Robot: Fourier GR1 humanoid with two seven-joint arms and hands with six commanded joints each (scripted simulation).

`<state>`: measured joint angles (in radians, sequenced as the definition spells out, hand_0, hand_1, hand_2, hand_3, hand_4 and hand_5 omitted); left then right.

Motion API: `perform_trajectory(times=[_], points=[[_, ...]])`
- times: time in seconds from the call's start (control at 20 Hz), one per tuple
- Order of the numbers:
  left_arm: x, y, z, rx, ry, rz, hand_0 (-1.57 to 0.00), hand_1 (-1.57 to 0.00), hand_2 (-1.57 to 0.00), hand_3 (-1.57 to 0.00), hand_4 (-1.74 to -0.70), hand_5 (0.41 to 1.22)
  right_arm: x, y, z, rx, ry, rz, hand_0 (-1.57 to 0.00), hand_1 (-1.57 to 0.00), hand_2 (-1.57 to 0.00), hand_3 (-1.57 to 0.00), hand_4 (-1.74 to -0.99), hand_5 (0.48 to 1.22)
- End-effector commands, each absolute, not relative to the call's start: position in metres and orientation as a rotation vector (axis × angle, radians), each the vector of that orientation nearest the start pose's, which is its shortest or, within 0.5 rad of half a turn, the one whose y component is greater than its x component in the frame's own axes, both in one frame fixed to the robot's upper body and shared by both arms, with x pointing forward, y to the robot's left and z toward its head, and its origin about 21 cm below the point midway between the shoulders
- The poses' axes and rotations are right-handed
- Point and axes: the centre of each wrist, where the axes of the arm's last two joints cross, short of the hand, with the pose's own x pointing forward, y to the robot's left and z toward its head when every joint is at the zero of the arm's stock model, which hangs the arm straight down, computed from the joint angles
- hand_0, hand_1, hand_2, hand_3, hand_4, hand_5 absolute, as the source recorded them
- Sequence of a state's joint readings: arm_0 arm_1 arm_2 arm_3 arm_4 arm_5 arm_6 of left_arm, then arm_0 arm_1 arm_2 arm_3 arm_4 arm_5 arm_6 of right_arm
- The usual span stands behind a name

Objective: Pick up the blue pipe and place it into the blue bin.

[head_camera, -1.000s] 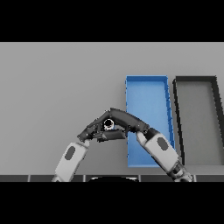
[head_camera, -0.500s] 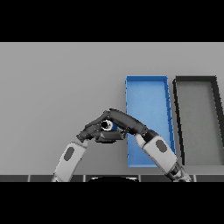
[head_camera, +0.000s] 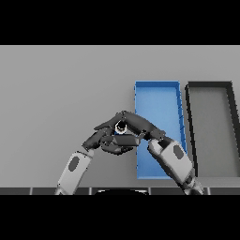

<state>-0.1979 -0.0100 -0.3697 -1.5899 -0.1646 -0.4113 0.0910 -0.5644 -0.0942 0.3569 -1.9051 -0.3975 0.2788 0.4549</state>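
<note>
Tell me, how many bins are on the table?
2. The open blue rectangular bin sits right of the table's middle, its near-left part behind the robot's right hand. The open dark grey rectangular bin lies beside it, further right. None seems hidden.

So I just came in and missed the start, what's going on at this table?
Both robot hands are bunched together just left of the blue bin. The right robot hand has its fingers curled over a small object, probably the pipe, though only a pale ring shows and its colour can't be made out. The left robot hand is right beside and under it; whether it also grips is unclear. Nothing is in the blue bin yet. A dark bin stands to its right.
</note>
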Motion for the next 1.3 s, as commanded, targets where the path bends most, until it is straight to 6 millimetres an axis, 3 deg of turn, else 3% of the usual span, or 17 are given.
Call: perform_trajectory(times=[0.0, 0.3, 0.4, 0.55, 0.75, 0.85, 1.05, 1.25], points=[[0.267, 0.112, 0.046, -0.450, -1.565, -0.876, -0.02, -0.01, -0.01, -0.01, -0.91, 0.470, 0.263, -0.099, 0.213, 0.796, -1.726, 0.841, -1.57, -1.57, -1.57, -1.57, -1.741, 1.221], [0.264, 0.111, 0.043, -0.457, -1.551, -0.866, 0.00, 0.00, 0.00, 0.00, -0.91, 0.437, 0.282, -0.113, 0.288, 0.899, -1.821, 0.800, -1.57, -1.57, -1.57, -1.57, -1.741, 1.221], [0.267, 0.113, 0.047, -0.443, -1.547, -0.864, 0.00, 0.00, 0.00, 0.00, -0.90, 0.433, 0.293, -0.125, 0.313, 0.808, -1.923, 0.694, -1.57, -1.57, -1.57, -1.57, -1.741, 1.221], [0.265, 0.114, 0.048, -0.433, -1.553, -0.875, 0.00, 0.00, 0.00, 0.00, -0.89, 0.428, 0.310, -0.148, 0.335, 0.640, -1.974, 0.587, -1.57, -1.57, -1.57, -1.57, -1.741, 1.221], [0.266, 0.123, 0.048, -0.429, -1.555, -0.883, 0.00, 0.00, 0.00, 0.00, -0.89, 0.412, 0.340, -0.190, 0.331, 0.458, -1.939, 0.454, -1.57, -1.57, -1.57, -1.57, -1.741, 1.221], [0.264, 0.123, 0.047, -0.419, -1.563, -0.890, 0.00, 0.00, 0.00, 0.00, -0.88, 0.412, 0.348, -0.212, 0.317, 0.381, -1.899, 0.413, -1.57, -1.57, -1.57, -1.57, -1.741, 1.221], [0.265, 0.122, 0.050, -0.416, -1.563, -0.896, 0.00, 0.00, 0.00, 0.00, -0.87, 0.419, 0.348, -0.244, 0.273, 0.309, -1.777, 0.307, -1.57, -1.57, -1.57, -1.57, -1.741, 1.221], [0.261, 0.121, 0.044, -0.435, -1.556, -0.881, 0.00, 0.00, 0.00, 0.00, -0.87, 0.422, 0.332, -0.263, 0.231, 0.236, -1.646, 0.266, -1.57, -1.57, -1.57, -1.57, -1.741, 1.221]])
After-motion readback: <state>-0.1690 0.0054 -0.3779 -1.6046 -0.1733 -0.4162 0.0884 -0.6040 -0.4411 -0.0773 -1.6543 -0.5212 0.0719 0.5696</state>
